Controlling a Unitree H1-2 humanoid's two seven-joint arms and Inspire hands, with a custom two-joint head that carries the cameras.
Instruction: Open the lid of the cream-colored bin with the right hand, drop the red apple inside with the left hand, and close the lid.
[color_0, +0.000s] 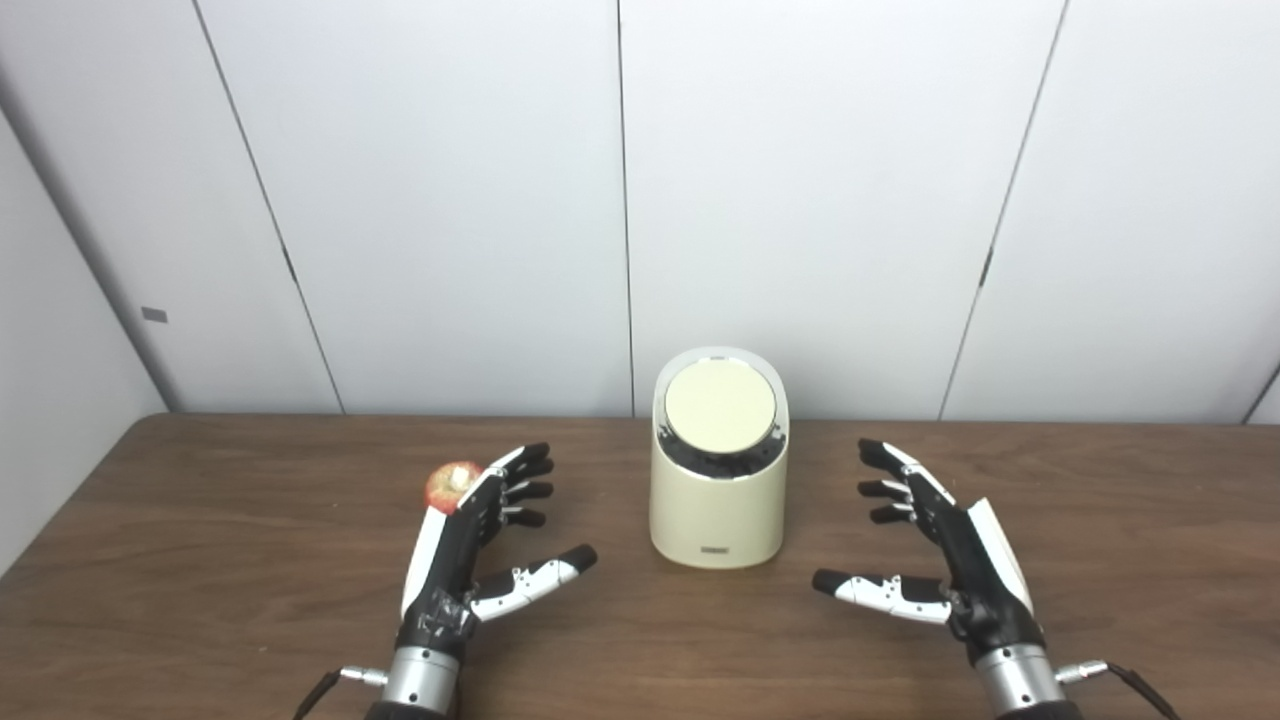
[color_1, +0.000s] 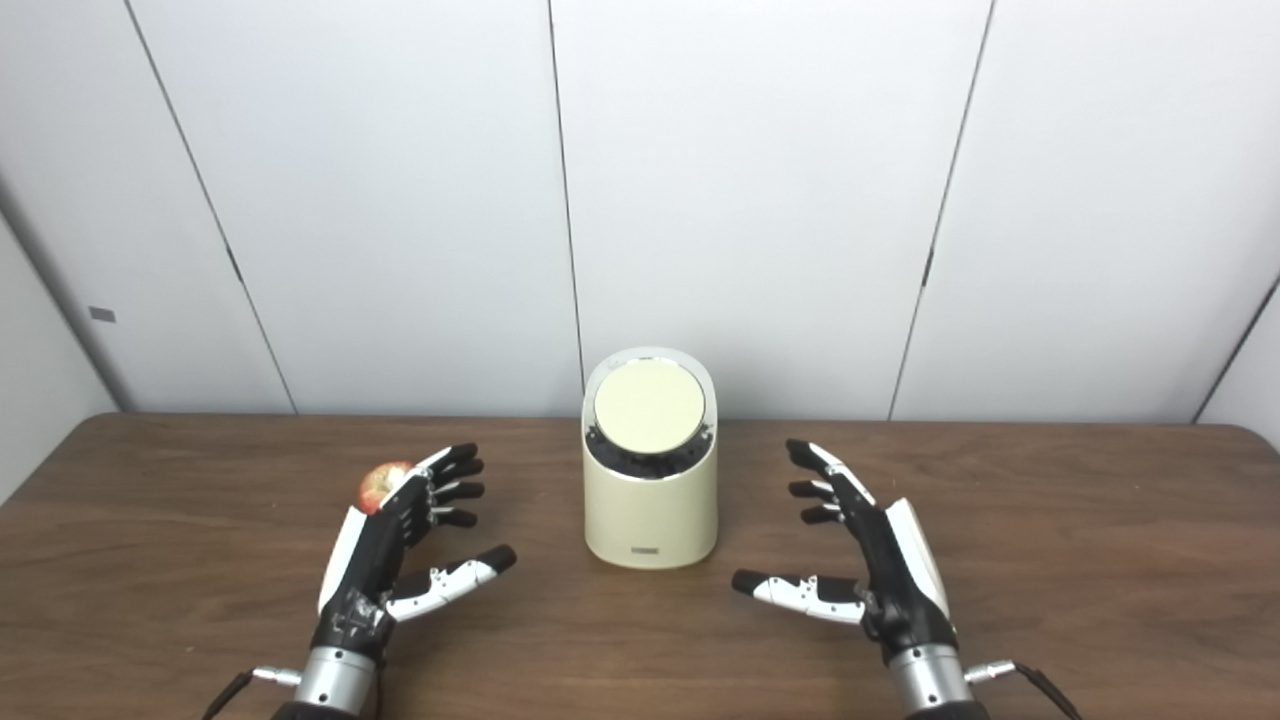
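A cream-colored bin (color_0: 717, 510) stands on the wooden table (color_0: 200, 560) at the middle, its round lid (color_0: 720, 407) shut and tilted toward me. A red apple (color_0: 451, 486) lies on the table left of the bin, partly hidden behind my left hand. My left hand (color_0: 470, 540) is open and empty, palm toward the bin, just right of the apple. My right hand (color_0: 940, 545) is open and empty, right of the bin and apart from it. Both also show in the right eye view, the left hand (color_1: 395, 545) and the right hand (color_1: 865, 550).
White wall panels (color_0: 640, 200) rise behind the table's far edge. Bare tabletop lies on both sides of the bin, between the hands and toward the front edge.
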